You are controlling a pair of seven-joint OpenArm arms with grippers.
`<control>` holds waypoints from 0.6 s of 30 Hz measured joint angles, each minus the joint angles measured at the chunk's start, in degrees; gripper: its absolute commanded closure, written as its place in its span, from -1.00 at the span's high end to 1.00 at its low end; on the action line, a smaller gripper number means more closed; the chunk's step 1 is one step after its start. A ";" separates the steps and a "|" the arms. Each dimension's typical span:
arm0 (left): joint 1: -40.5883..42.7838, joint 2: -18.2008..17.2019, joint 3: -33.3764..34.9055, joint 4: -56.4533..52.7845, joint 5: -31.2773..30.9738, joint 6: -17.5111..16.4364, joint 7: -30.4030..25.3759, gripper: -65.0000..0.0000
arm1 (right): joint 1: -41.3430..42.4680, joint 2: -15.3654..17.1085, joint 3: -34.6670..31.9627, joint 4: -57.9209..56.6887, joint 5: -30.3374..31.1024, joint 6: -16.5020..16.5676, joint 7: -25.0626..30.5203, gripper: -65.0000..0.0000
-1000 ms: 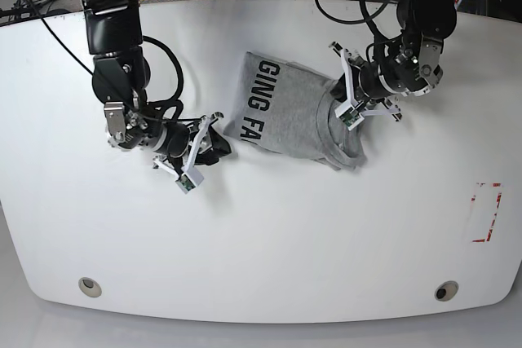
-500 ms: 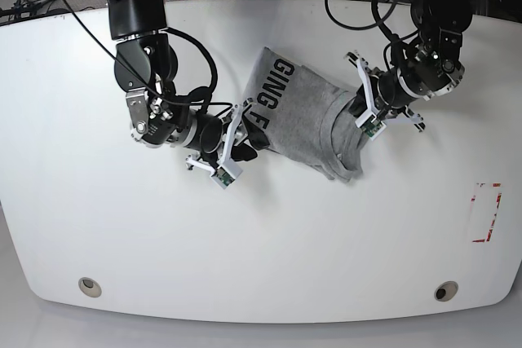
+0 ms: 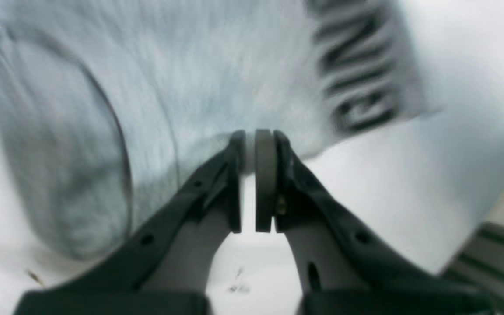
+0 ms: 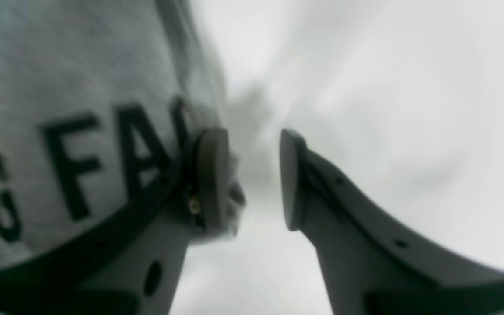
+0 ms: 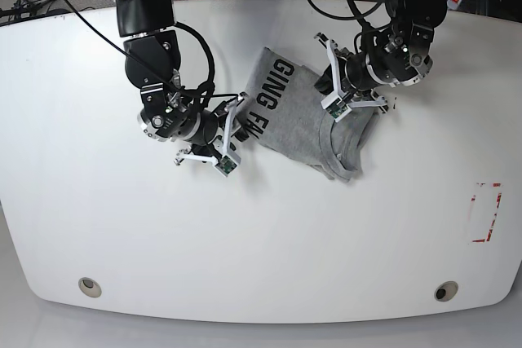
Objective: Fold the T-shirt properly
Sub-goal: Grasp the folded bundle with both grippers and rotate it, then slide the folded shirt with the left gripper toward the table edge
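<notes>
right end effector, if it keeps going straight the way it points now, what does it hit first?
Most likely the T-shirt. The right end effector stands open at the shirt's lettered edge, one finger over the cloth, the other over bare table. Depth is blurred, so contact is uncertain.

Left claw point(image 3: 255, 183) is pinched closed; right claw point(image 4: 250, 179) has its jaws parted.
</notes>
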 measured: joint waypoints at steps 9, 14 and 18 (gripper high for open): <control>-5.42 -1.77 0.04 -9.97 -0.31 0.33 -0.35 -0.93 | -4.52 0.81 0.00 1.33 -0.79 0.00 0.74 -0.44; -7.87 -5.27 -0.85 -10.23 0.74 0.33 0.24 -0.93 | -7.65 0.87 0.11 3.21 -0.39 -0.24 1.62 -0.44; -9.90 -6.38 -3.23 -10.64 0.55 0.37 0.13 -0.93 | -9.94 0.83 -0.61 5.16 -0.22 -0.33 2.14 -0.44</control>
